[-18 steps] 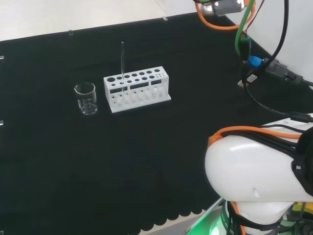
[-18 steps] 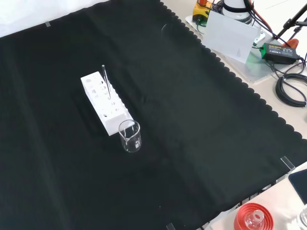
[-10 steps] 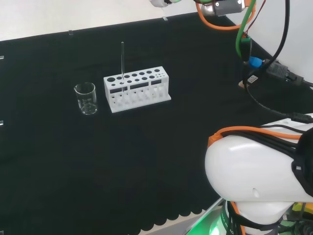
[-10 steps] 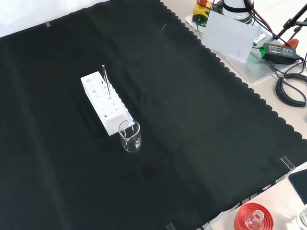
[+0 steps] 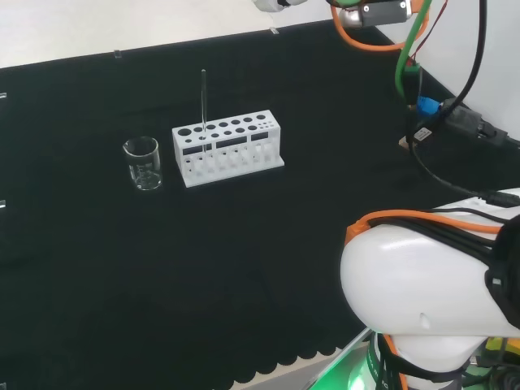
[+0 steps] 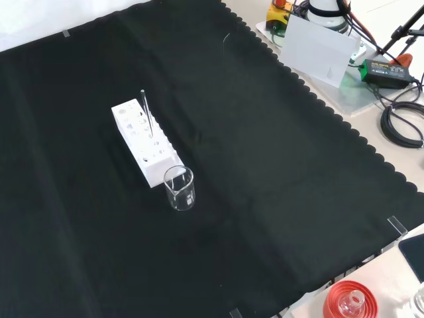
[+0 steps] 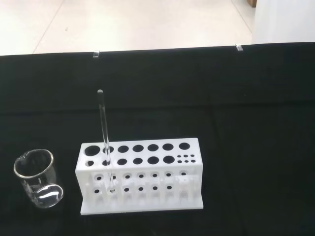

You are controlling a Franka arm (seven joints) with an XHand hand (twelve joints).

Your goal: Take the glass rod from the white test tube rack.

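Observation:
A thin clear glass rod (image 5: pixel 203 106) stands upright in a hole near the left end of the white test tube rack (image 5: pixel 236 150) in the head view. From the front, the glass rod (image 6: pixel 146 116) rises out of the rack (image 6: pixel 142 142) at the cloth's middle left. The wrist view looks down from a distance on the rod (image 7: pixel 104 132) and the rack (image 7: pixel 142 182). A small white part of the hand (image 5: pixel 272 3) shows at the head view's top edge, well above and behind the rack, touching nothing.
A clear beaker (image 5: pixel 143 164) that looks empty stands just left of the rack in the head view, nearer the camera (image 6: pixel 179 189) from the front. The arm's white link (image 5: pixel 422 301) fills the head view's lower right. A red ribbed stand (image 6: pixel 350 301) sits off the cloth's corner.
A white part of the hand has come into the head view's top edge and shifted slightly right. Rod, rack and beaker have not moved.

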